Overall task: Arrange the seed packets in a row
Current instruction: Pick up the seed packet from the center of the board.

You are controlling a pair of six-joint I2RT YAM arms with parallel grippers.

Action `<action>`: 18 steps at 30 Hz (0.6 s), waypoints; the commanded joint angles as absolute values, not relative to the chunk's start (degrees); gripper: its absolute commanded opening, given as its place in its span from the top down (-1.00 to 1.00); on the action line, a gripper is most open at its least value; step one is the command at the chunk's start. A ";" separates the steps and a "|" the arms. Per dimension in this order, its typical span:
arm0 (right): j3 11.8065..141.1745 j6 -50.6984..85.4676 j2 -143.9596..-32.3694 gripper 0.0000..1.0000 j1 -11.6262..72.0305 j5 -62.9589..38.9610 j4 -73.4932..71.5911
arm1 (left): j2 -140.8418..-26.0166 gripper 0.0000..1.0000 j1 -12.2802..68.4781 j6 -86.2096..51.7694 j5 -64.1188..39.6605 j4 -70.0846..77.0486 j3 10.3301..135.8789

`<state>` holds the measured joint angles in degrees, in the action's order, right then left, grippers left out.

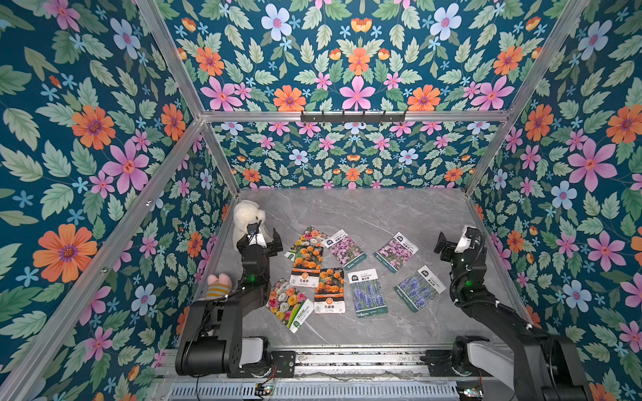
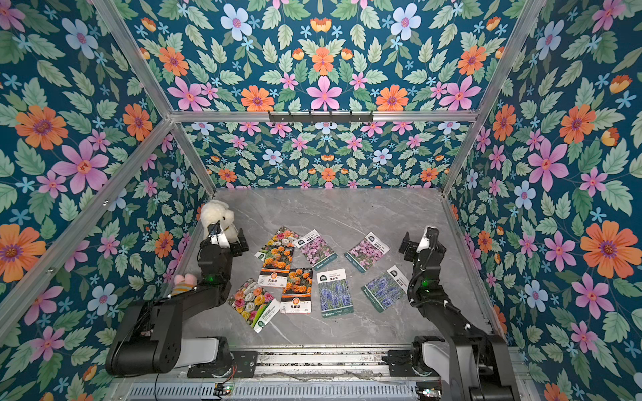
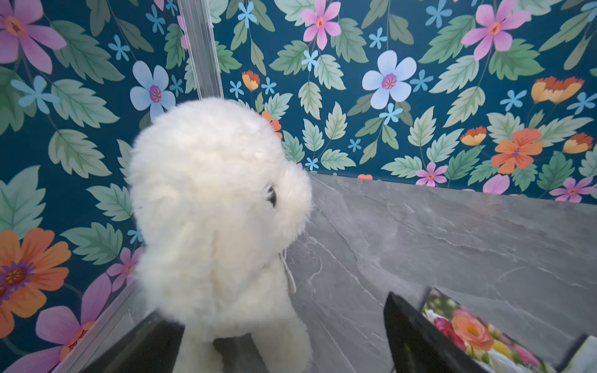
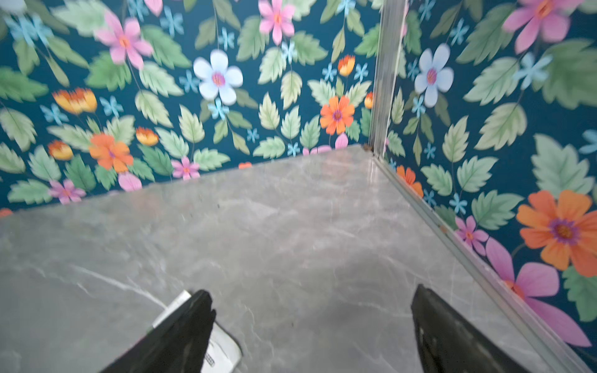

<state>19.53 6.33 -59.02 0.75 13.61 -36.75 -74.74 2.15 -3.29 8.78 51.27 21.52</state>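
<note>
Several seed packets lie scattered on the grey marble table (image 1: 364, 211). An orange marigold packet (image 1: 305, 264) overlaps a multicolour one (image 1: 311, 235). Near them lie a second marigold packet (image 1: 329, 291), a multicolour packet (image 1: 288, 305), two pink-purple packets (image 1: 345, 248) (image 1: 396, 251) and two lavender packets (image 1: 368, 293) (image 1: 418, 288). My left gripper (image 1: 261, 240) (image 3: 276, 305) hangs open left of the packets, facing the white plush toy (image 3: 210, 210). My right gripper (image 1: 455, 239) (image 4: 310, 290) is open above bare table, right of the packets. A white packet corner (image 4: 223, 348) shows beside one finger.
The white plush toy (image 1: 246, 215) stands in the far left corner, close to the left gripper. A small pink striped toy (image 1: 219, 286) sits by the left wall. Floral walls enclose three sides. Bare table lies behind the packets (image 2: 330, 208).
</note>
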 commanded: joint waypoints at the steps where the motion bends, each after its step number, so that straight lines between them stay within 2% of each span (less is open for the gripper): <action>1: 23.83 12.35 -53.30 -0.99 0.80 15.05 -17.86 | -71.56 -0.99 2.33 -9.75 4.32 39.39 23.74; 4: 29.27 19.22 -49.25 -0.99 0.80 13.76 -4.82 | -69.64 -0.99 3.44 -14.63 -0.55 36.13 25.48; 7: 36.17 23.65 -48.16 -0.99 0.80 6.65 7.05 | -68.91 -0.99 4.77 -19.59 -5.81 31.89 28.48; 11: 43.80 27.06 -53.81 -0.99 0.79 0.54 16.45 | -72.14 -0.99 6.89 -23.34 -7.69 18.75 37.48; 16: 50.69 28.04 -64.29 -0.99 0.79 -13.84 21.59 | -77.48 -0.99 10.47 -27.97 -8.41 11.36 44.56; 18: 52.18 28.39 -68.22 -0.99 2.21 -17.39 21.23 | -79.08 -1.00 14.32 -27.20 -6.49 9.37 46.77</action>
<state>50.63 26.46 -64.95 1.13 -7.25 16.64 -77.84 11.44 -25.56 -6.90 15.97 44.47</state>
